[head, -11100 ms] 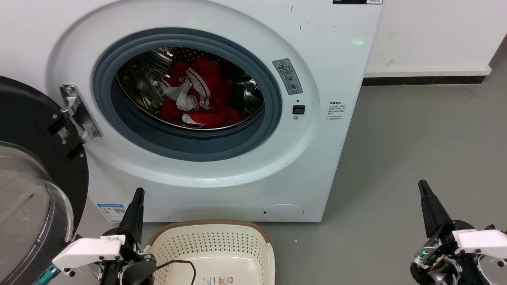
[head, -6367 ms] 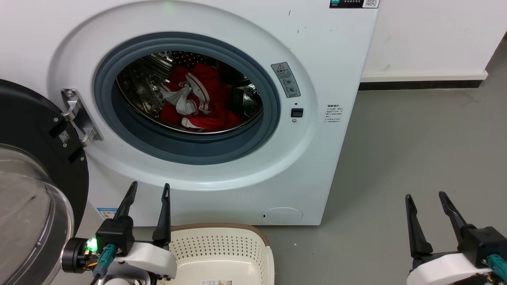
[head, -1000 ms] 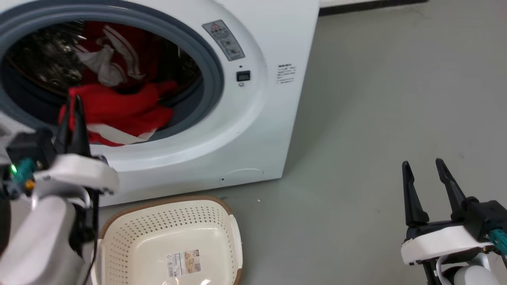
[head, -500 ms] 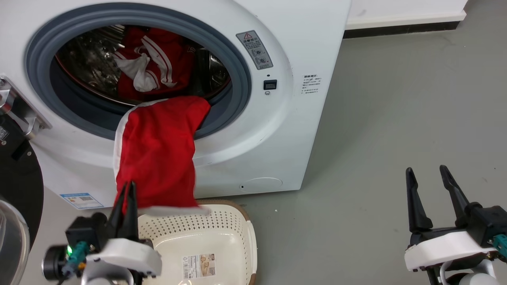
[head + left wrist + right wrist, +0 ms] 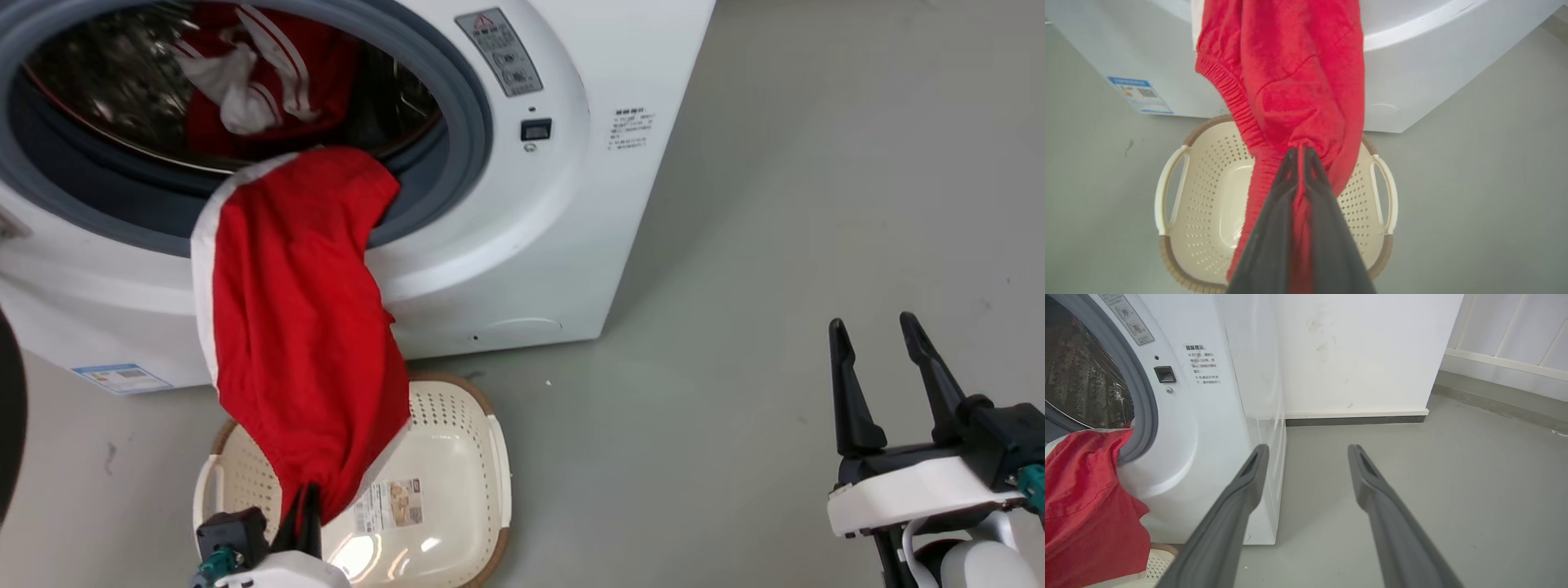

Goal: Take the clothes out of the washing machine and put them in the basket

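Observation:
A plain red garment [image 5: 302,327] with a white edge hangs out of the washing machine [image 5: 522,245] porthole, stretched down over the cream basket [image 5: 457,498]. My left gripper [image 5: 304,502] is shut on its lower end above the basket; in the left wrist view the garment [image 5: 1298,81] bunches between the fingers of that gripper [image 5: 1299,154] over the basket [image 5: 1208,192]. A red garment with white stripes [image 5: 261,73] lies in the drum. My right gripper [image 5: 875,331] stands open over the floor at the lower right, and the right wrist view shows the gripper [image 5: 1308,448] with nothing between its fingers.
Grey floor [image 5: 775,245] spreads to the right of the machine. A white wall with a dark baseboard [image 5: 1355,420] stands behind it. The machine's warning sticker [image 5: 498,53] and door latch [image 5: 535,129] sit right of the porthole.
My left gripper has drawn the plain red garment further out and down, from the porthole rim to over the basket. The head camera has tilted and shifted. The right gripper has opened in place.

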